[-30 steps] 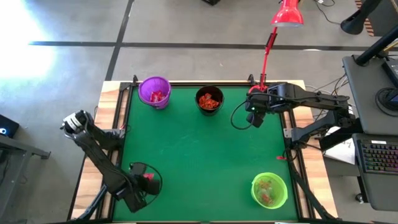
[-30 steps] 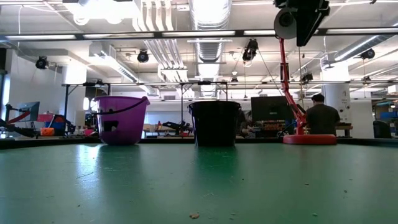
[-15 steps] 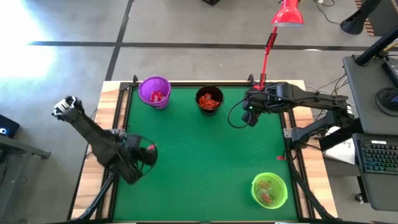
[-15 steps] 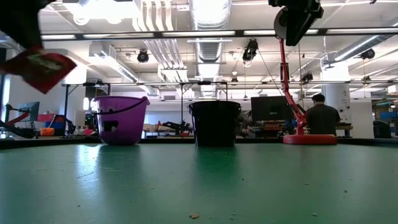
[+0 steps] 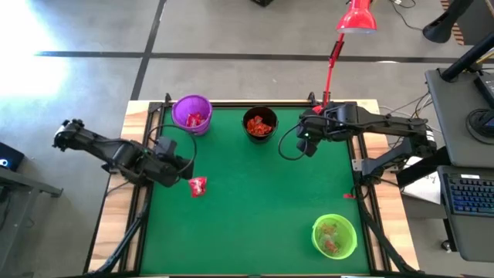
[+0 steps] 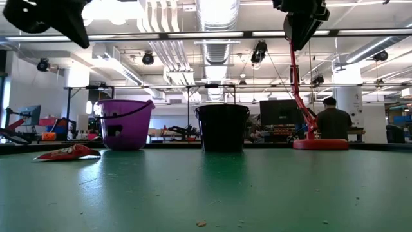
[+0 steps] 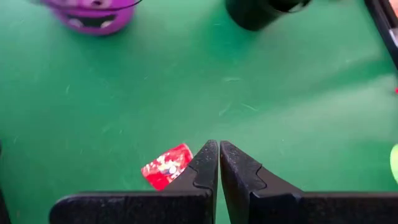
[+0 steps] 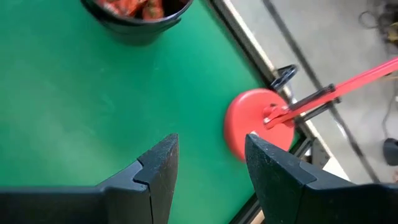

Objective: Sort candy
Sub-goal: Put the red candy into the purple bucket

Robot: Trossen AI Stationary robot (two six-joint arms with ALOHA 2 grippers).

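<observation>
We see the left arm reaching in from the left side, raised and tilted down, with its wrist over the table's left edge. The left gripper (image 5: pixel 182 171) has its two dark fingers (image 7: pixel 205 163) pressed together, and nothing is between them. The right arm stretches from the right side toward the far part of the table. The right gripper (image 5: pixel 307 145) hangs above the surface, its fingers (image 8: pixel 157 163) partly open and holding nothing.

Green counter (image 5: pixel 255 201) all across. A red-wrapped candy (image 5: pixel 197 186) with pale speckles, a purple cup (image 5: pixel 191 113), a black cup (image 5: pixel 260 123), a lime-green cup (image 5: pixel 334 236), a bright red lamp (image 5: pixel 356 17). Both arms dark.
</observation>
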